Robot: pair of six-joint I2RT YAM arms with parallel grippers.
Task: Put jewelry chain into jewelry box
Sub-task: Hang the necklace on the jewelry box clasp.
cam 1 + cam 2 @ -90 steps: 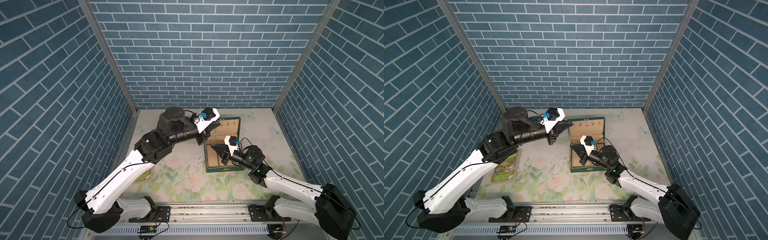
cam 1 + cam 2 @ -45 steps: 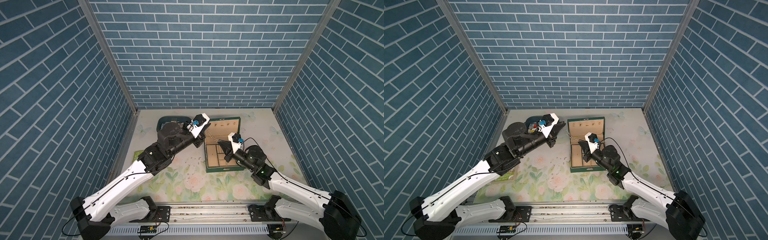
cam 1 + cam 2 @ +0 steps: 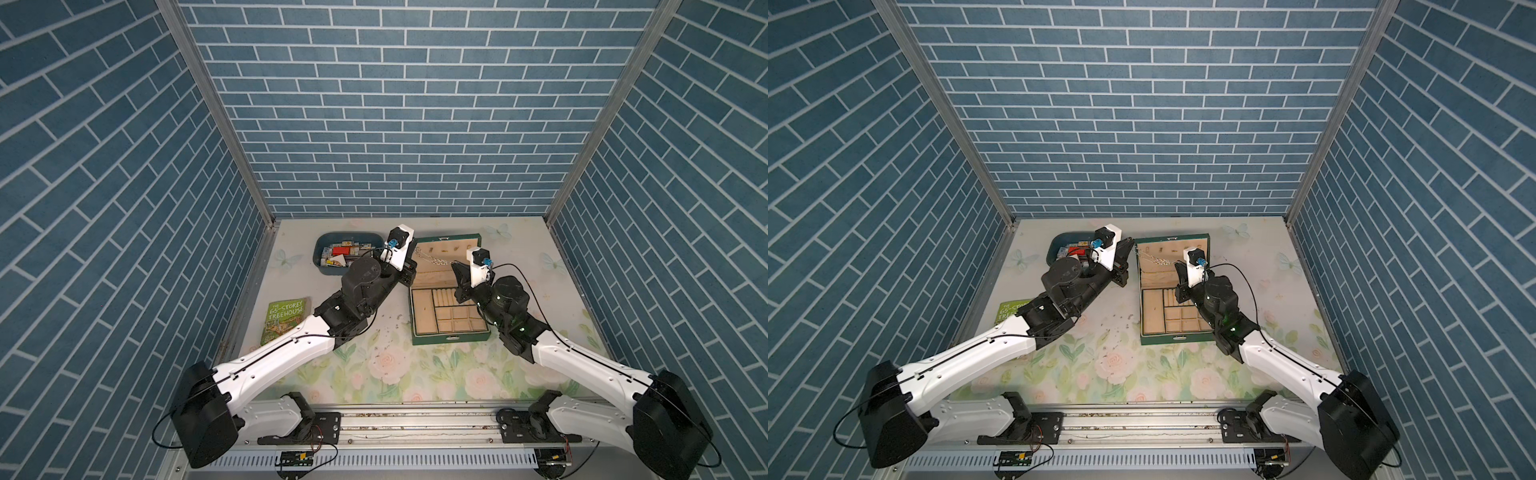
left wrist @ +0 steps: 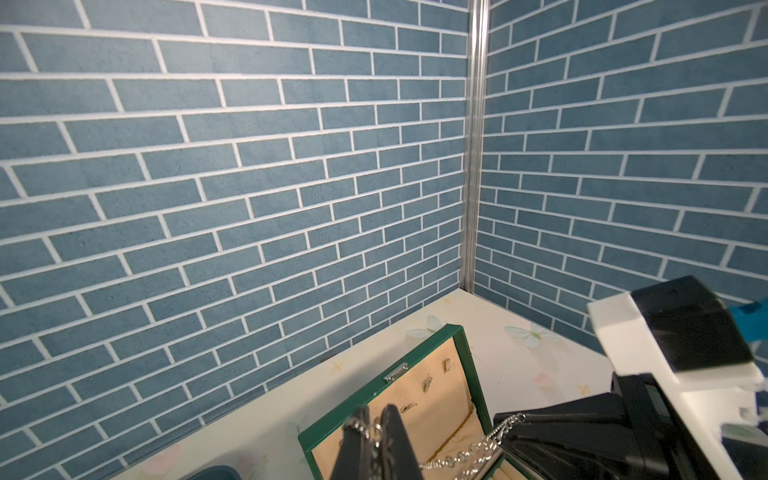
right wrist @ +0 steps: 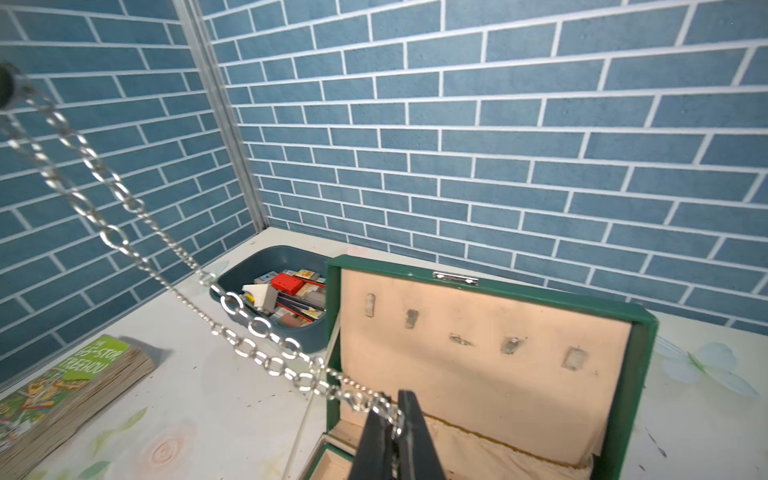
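jewelry chain point(image 5: 259, 326), spanning left tool point(image 4: 375, 417) — right tool point(image 5: 392, 415)

Jewelry chain point(image 3: 434, 258) slung between the jaws
It spans from left gripper point(image 4: 376, 419) to right gripper point(image 5: 392, 411), above the jewelry box point(image 3: 449, 338); its lid point(image 3: 457, 246) ahead of both jaws, the tub point(image 3: 321, 254) outside the left jaws.

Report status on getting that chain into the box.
Done: the jewelry box stands open, and the jewelry chain is off the table. In hand: left gripper and right gripper are each shut on one end, the chain strung between them near the lid. Left: lower it into a compartment and release; it is not inside yet.
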